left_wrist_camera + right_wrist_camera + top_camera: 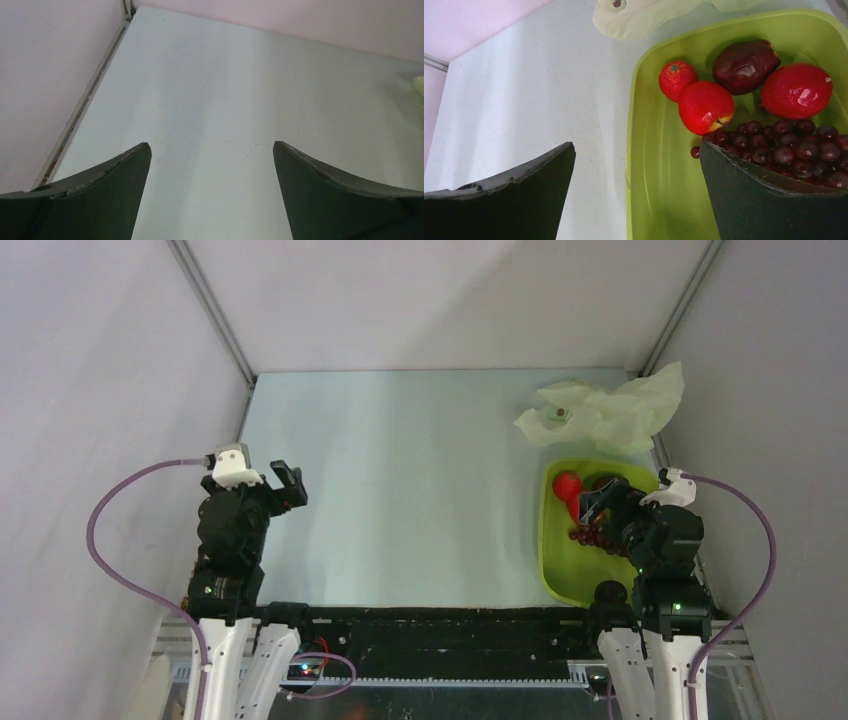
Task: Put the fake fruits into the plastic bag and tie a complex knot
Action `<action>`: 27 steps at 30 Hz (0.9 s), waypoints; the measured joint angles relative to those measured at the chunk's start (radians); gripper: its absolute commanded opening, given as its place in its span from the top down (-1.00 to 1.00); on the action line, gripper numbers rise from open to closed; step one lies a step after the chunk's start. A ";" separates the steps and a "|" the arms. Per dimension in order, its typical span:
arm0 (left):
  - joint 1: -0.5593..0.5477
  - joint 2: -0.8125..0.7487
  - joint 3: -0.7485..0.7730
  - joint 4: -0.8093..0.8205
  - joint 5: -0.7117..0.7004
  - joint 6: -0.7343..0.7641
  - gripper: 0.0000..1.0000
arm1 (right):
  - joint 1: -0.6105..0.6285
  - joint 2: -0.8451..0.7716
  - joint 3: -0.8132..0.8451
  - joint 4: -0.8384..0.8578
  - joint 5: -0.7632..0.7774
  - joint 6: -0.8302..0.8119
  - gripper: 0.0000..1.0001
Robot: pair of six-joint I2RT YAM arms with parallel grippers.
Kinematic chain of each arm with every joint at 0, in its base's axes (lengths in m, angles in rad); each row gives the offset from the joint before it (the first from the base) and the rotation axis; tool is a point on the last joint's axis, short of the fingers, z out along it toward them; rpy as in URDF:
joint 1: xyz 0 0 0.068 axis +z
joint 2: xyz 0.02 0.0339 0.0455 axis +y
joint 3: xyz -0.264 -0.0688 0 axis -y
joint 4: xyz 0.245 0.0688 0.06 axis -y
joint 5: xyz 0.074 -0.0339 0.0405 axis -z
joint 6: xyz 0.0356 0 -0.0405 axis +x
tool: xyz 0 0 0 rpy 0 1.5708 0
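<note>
The fake fruits lie in a lime-green tray [644, 200]: a small red one [677, 79], a red apple [705, 106], a dark maroon one [745, 65], another red one [796, 90] and a dark grape cluster [794, 145]. My right gripper [636, 145] hangs open above the tray's left rim, one finger over the table and the other over the grapes, holding nothing. The plastic bag [600, 415] lies crumpled and flat beyond the tray at the back right; its near edge shows as the bag [634, 17]. My left gripper [211, 144] is open over bare table at the left [280, 488].
The tray [560, 565] sits along the right wall near my right arm's base. Grey walls enclose the table [400, 490] on the left, back and right. A metal strip [85, 102] runs along the left wall's foot.
</note>
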 measured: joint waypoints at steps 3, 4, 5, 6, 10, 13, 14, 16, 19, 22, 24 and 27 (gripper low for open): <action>0.000 0.000 -0.002 0.005 -0.002 -0.002 -0.99 | 0.000 0.000 0.000 0.000 0.000 0.000 -0.99; 0.000 0.000 -0.003 0.007 -0.002 -0.003 -0.99 | 0.000 0.000 0.000 0.000 0.000 0.000 -0.99; 0.000 0.000 -0.003 0.008 -0.002 -0.005 -0.99 | 0.000 0.000 0.000 0.000 0.002 0.001 -0.99; 0.000 0.000 -0.005 0.008 -0.002 -0.008 -0.99 | 0.000 0.000 0.000 -0.001 0.007 0.001 -0.99; 0.000 0.001 -0.017 0.016 -0.031 -0.020 -0.99 | 0.000 -0.008 0.000 -0.007 0.035 0.008 -0.99; 0.000 0.026 -0.011 0.010 -0.084 -0.052 -0.99 | 0.000 -0.022 0.000 -0.008 0.058 0.010 -0.99; 0.000 0.043 -0.003 0.011 -0.098 -0.065 -0.99 | 0.000 -0.025 0.000 -0.008 0.061 0.010 -0.99; 0.000 0.075 0.016 0.012 -0.112 -0.088 -0.99 | 0.000 -0.025 0.000 -0.008 0.068 0.009 -0.99; -0.004 0.143 0.069 0.029 -0.092 -0.097 -0.99 | 0.000 0.007 0.024 -0.017 0.080 0.009 -0.99; -0.011 0.227 0.140 0.050 -0.034 -0.086 -0.99 | 0.000 0.096 0.092 -0.037 0.095 0.008 -0.99; -0.014 0.260 0.164 0.071 0.002 -0.075 -0.99 | 0.000 0.181 0.151 -0.047 0.106 0.003 -0.99; -0.015 0.261 0.140 0.076 0.045 -0.055 -0.99 | 0.000 0.303 0.223 -0.049 0.135 0.000 -0.99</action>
